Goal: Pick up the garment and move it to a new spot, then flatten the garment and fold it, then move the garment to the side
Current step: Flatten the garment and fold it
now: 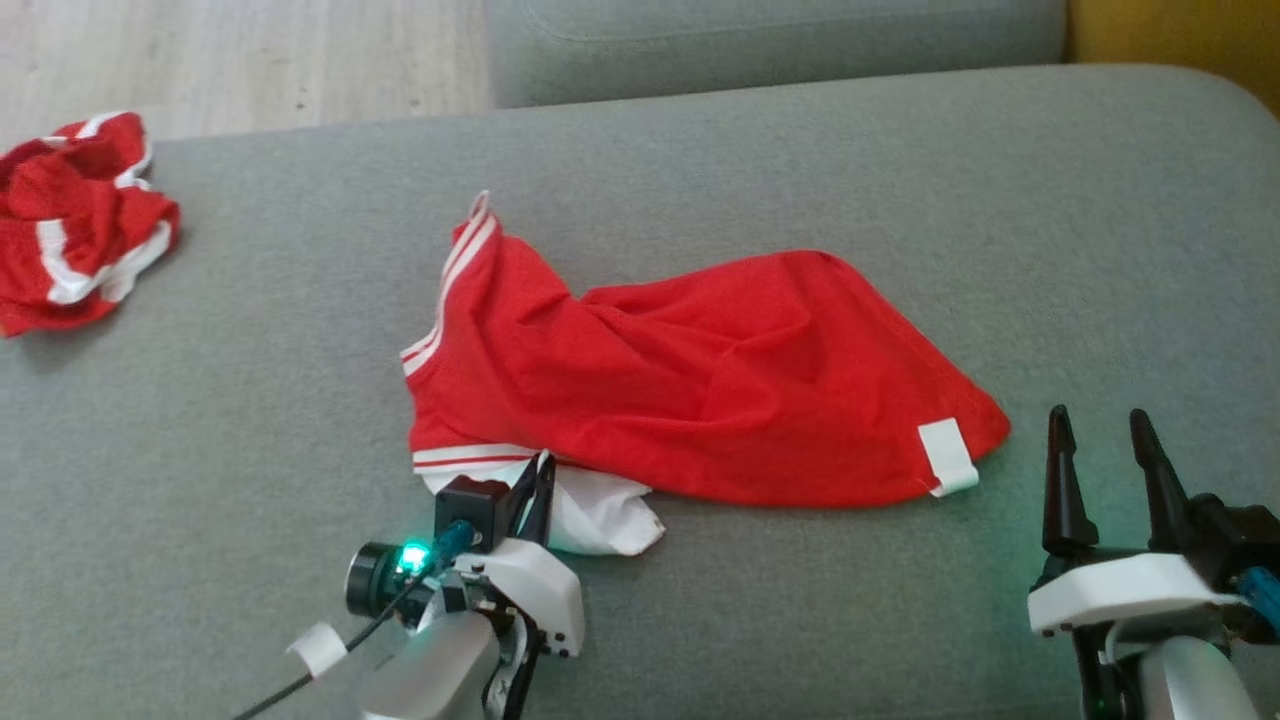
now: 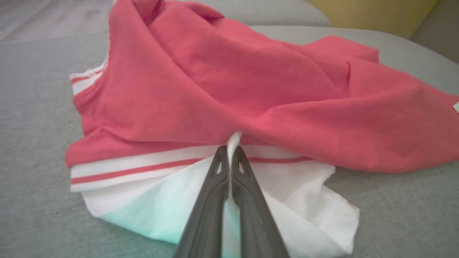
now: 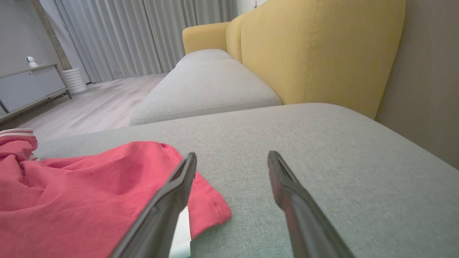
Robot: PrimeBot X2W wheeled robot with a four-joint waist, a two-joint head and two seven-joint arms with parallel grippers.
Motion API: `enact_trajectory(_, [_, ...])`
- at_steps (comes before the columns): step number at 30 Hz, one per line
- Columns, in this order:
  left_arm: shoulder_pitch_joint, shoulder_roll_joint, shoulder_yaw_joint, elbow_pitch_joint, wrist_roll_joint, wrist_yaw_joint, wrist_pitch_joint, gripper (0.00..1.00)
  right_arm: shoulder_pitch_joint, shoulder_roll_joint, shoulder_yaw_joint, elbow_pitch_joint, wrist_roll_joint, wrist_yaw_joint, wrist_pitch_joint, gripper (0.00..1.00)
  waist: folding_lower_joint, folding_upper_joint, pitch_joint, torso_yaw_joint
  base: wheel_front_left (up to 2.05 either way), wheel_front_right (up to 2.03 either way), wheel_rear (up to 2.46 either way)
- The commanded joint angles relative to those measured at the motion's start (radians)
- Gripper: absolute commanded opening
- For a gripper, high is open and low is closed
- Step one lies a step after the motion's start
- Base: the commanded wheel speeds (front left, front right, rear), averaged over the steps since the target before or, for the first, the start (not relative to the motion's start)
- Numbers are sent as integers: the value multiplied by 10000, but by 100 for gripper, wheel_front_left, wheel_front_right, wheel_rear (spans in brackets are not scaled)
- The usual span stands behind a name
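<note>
The garment's [image 1: 700, 380] white layer is half hidden under the red; a second red heap [image 1: 70, 220] is cut off at left. Grey sofa [image 1: 800, 160], yellow backrest [image 3: 315, 46], pale floor [image 1: 240, 50]. The garment lies mid-sofa, long axis left-right, strap [image 1: 478, 215] pointing away. The left gripper [image 1: 540, 480] pinches its white edge; the right gripper [image 1: 1105, 440] gapes beside its right corner.

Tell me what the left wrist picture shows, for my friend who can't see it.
The left gripper is pinched shut on a white fold at the near edge of a crumpled red garment with red and white striped trim. The garment lies on a grey cushion, and yellow upholstery shows at the far top right.
</note>
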Motion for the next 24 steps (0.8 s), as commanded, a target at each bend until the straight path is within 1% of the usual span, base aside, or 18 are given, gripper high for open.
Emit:
enact_trajectory(1, [-81, 38, 228, -318, -17, 103, -172, 0, -153, -74, 187, -357, 1, 73, -137, 100, 0, -1, -107, 158, 0, 0, 0])
enact_trajectory(3, [58, 46, 369, -529, 73, 163, -218, 0, -74, -74, 137, -355, -14, 73, -137, 100, 0, -1, -213, 314, 0, 0, 0])
enact_trajectory(6, [537, 289, 965, -1566, 436, 390, -231, 0, 53, -74, 59, -369, -31, 73, -137, 100, 0, -1, -353, 548, 0, 0, 0])
enact_trajectory(12, [2412, 831, 2186, -3737, 1160, 765, -234, 0, 361, -74, -48, -390, -17, 73, -137, 100, 0, -1, -683, 963, 0, 0, 0])
enact_trajectory(14, [3009, 931, 2522, -4203, 1288, 840, -235, 0, 454, -74, -47, -372, 2, 73, -137, 100, 0, -1, -778, 1043, 0, 0, 0])
enact_trajectory(16, [3500, 993, 2771, -4484, 1350, 814, -235, 0, 534, -74, -46, -369, 23, 73, -137, 100, 0, -1, -828, 1110, 0, 0, 0])
enact_trajectory(18, [3840, 1038, 2912, -4651, 1431, 708, -236, 24, 594, -74, -32, -361, 30, 73, -137, 100, 0, -1, -856, 1141, 0, 0, 0])
enact_trajectory(19, [3972, 1036, 2968, -4703, 1447, 646, -236, 82, 615, -74, -25, -352, 29, 73, -137, 100, 0, -1, -869, 1147, 0, 0, 0])
enact_trajectory(20, [4074, 1019, 3043, -4757, 1448, 593, -236, 100, 631, -74, -23, -342, 26, 73, -137, 100, 0, -1, -885, 1152, 0, 0, 0])
enact_trajectory(24, [4331, 1005, 3459, -5061, 1547, 527, -236, 100, 666, -74, -27, -296, -11, 73, -137, 100, 0, -1, -947, 1142, 0, 0, 0])
